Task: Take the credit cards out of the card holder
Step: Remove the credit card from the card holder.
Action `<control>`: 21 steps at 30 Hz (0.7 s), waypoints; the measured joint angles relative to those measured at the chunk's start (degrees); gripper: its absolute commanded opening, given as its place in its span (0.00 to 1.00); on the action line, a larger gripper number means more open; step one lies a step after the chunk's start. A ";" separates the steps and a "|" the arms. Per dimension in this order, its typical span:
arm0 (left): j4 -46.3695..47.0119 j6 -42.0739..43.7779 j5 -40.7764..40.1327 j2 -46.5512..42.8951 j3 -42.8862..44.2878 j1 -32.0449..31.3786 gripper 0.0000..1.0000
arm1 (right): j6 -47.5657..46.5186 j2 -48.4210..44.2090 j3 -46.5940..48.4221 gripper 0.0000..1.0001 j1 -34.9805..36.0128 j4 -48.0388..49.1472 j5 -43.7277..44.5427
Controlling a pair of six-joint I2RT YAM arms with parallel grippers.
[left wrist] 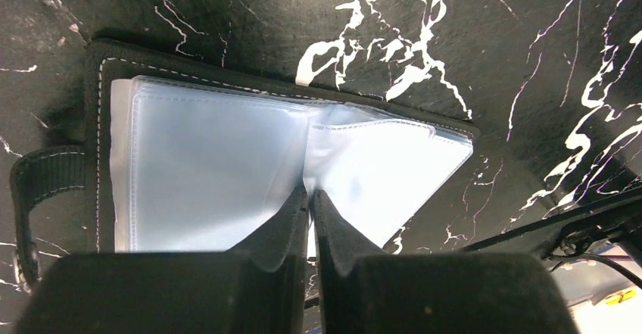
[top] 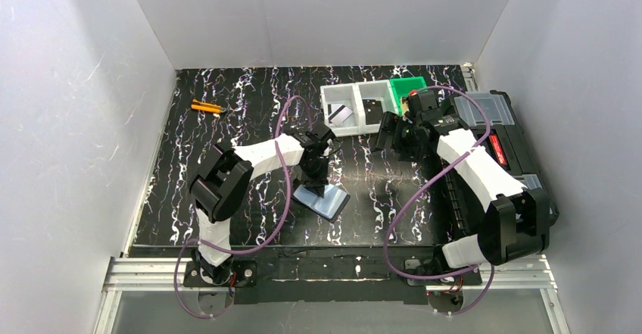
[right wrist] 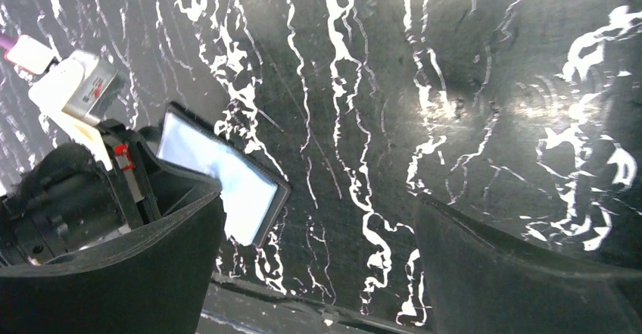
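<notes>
The card holder [top: 322, 200] lies open on the black marbled table, its clear plastic sleeves [left wrist: 212, 152] facing up and glaring pale. My left gripper [left wrist: 310, 194] points down onto it, its jaws pressed together on a raised fold of sleeve at the middle crease. No card can be made out in the sleeves. One silvery credit card [top: 342, 113] with a dark stripe lies in the white bin. My right gripper [right wrist: 318, 273] hovers open and holds nothing, right of and behind the card holder [right wrist: 219, 175].
The white two-part bin [top: 356, 95] and a green bin [top: 406, 88] stand at the back. A large black toolbox [top: 500, 122] fills the right edge. An orange tool [top: 206, 107] lies at the back left. The holder's strap [left wrist: 38, 190] sticks out sideways.
</notes>
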 measured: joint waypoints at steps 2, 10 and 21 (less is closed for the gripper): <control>0.00 -0.37 0.17 0.22 0.13 0.00 0.00 | 0.33 -0.31 -1.42 1.00 0.02 0.94 -1.68; 2.47 -4.35 4.20 -0.09 -2.49 2.86 0.00 | 6.82 -0.50 -10.25 0.93 6.05 7.41 -11.28; 11.52 -11.74 15.63 -1.55 -10.25 8.87 0.00 | 17.92 5.38 -16.22 0.61 11.47 20.57 -21.84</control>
